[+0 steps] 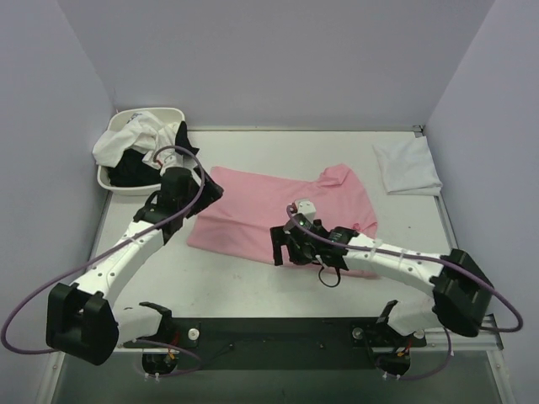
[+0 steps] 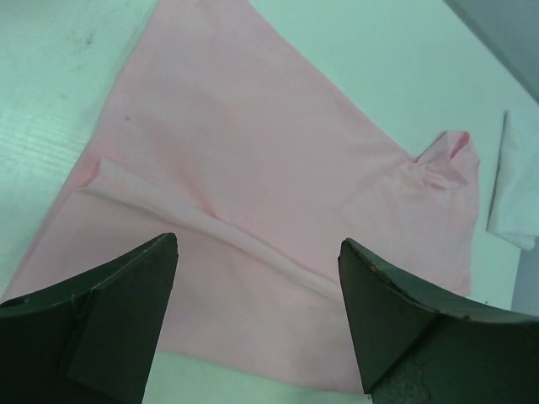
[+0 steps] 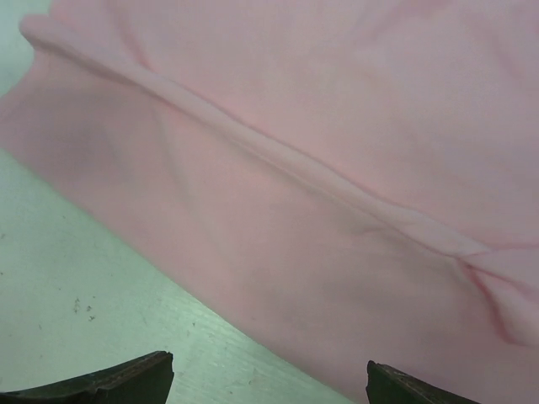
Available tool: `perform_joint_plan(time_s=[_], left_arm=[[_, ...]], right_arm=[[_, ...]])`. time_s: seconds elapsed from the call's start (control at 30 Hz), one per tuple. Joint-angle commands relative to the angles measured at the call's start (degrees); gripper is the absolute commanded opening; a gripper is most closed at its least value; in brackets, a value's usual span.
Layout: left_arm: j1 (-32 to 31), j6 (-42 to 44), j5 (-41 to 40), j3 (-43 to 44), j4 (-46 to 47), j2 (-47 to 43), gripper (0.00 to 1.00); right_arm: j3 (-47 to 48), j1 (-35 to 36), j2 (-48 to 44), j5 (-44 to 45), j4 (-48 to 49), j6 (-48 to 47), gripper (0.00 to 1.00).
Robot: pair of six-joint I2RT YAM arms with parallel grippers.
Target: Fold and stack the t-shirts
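Jaws on both your arms stand wide apart, and nothing is held between them. Your left gripper point(image 1: 205, 190) sits at the 9 o'clock edge of the pink t-shirt; its wrist view point(image 2: 257, 278) shows the cloth spread below the open fingers, but the tips do not touch it. Your right gripper point(image 1: 279, 244) is at the shirt's 6 o'clock edge; in its wrist view point(image 3: 269, 380) the finger ends frame the near hem and a strip of bare table, but whether there is contact there cannot be confirmed.

Items, largest first:

1. Table point(image 1: 278, 147): white, walled on three sides.
2. Pink t-shirt point(image 1: 269, 206) point(image 2: 253, 160) point(image 3: 354, 126): lying flat at the centre of the table, with one sleeve pointing toward 1 o'clock. A raised fold ridge point(image 2: 210, 225) point(image 3: 295, 164) crosses the fabric near the hem.
3. Basin point(image 1: 112, 184): at 10 o'clock, in the far corner. It holds a crumpled white t-shirt point(image 1: 126, 141) lying over a black t-shirt point(image 1: 133, 171), with both spilling over the rim.
4. Folded white t-shirt point(image 1: 407, 165) point(image 2: 518, 185): at 2 o'clock, against the wall, well apart from the pink t-shirt.
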Motion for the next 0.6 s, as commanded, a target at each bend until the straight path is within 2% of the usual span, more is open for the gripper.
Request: perform_joint_plan(time_s=[0.0,0.13,0.3,0.57], left_arm=[[-1.62,1.02,-1.3,-5.64,-2.4,-2.23,0.87],[-4.52,0.22,-1.3,-7.75,-1.08,-1.18,0.87],[-6.99,0.48,-3.58,-8.37,2.69,4.27,0.87],[-8.31,-0.04,-6.31,-9.07,6.83,11.12,0.87]], right_arm=[[4.94,-0.16,-10.83,11.27,-13.78,-3.79,1.0],[4.34,-2.62,-18.73,14.01,-19.58,-3.97,1.0],[0.3,-11.22,-26.04,11.91,-20.21,-3.79,1.0],[-2.34,-13.43,-29.31,11.03,-21.7,-3.27,1.0]])
